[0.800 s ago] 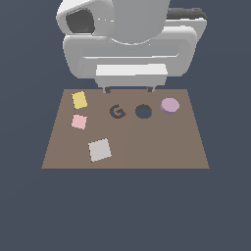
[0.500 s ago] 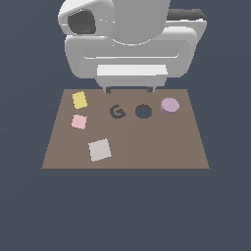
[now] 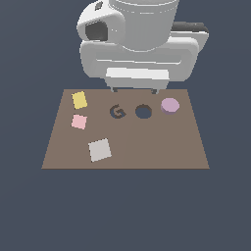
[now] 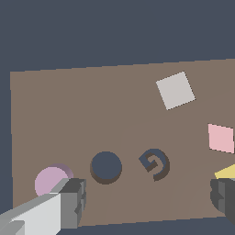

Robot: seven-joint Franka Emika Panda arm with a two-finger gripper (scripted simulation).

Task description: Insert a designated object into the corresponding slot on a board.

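On brown board (image 3: pixel 147 147), lilac disc (image 3: pixel 170 105) beside round hole (image 3: pixel 143 112), hand (image 4: pixel 149 202) wide open, empty.

The pale lilac round disc (image 3: pixel 170 105) is lying on the large brown board (image 3: pixel 147 147), just beside the dark circular hole (image 3: pixel 143 112), on the exterior view's right.

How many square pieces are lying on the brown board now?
3. In the exterior view, the yellow square is at the far left, the pink square just nearer the camera, and the pale grey square nearest. None seems hidden.
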